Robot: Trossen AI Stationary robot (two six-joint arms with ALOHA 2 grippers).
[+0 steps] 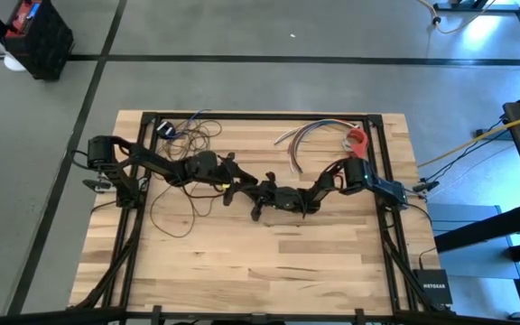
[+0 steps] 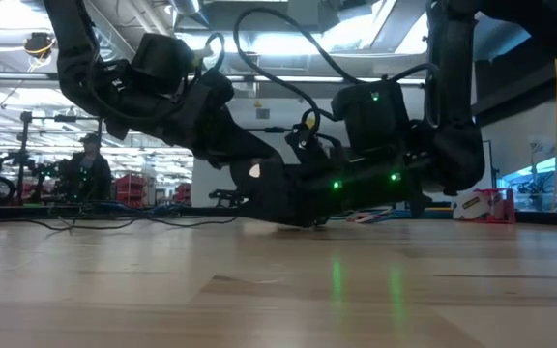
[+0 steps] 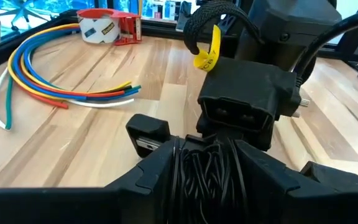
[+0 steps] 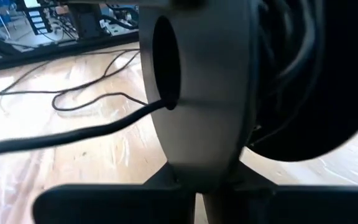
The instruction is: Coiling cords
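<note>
The cord is a thin dark wire. Part of it lies in loose loops [image 1: 177,194] on the table's left half, and part is gathered into a tight black coil [image 3: 210,171]. My left gripper [image 1: 255,191] holds that coil near the table's middle. My right gripper [image 1: 283,199] meets it from the right, nearly level and low over the wood, fingers [image 4: 185,202] shut. One strand [image 4: 73,134] runs from the coil out over the table. A black round disc [image 4: 328,81] sits beside the coil. The cord's puck end cannot be made out. My left gripper has the coil's many strands [image 3: 211,163] bunched between its two fingers [image 3: 160,171], which stand apart on either side of the bundle. The fingers come almost level from the table's left, and the coil is up off the wood. My right gripper is shut right against the left gripper's finger [image 4: 197,93]; I cannot tell whether it touches the cord.
A short bundle of multicoloured wires [image 1: 303,135] and a red tape dispenser [image 1: 357,140] lie at the far right. More cord loops [image 1: 195,126] lie at the far left. The black frame rails [image 1: 260,116] border the table. The near half is bare wood [image 1: 269,262].
</note>
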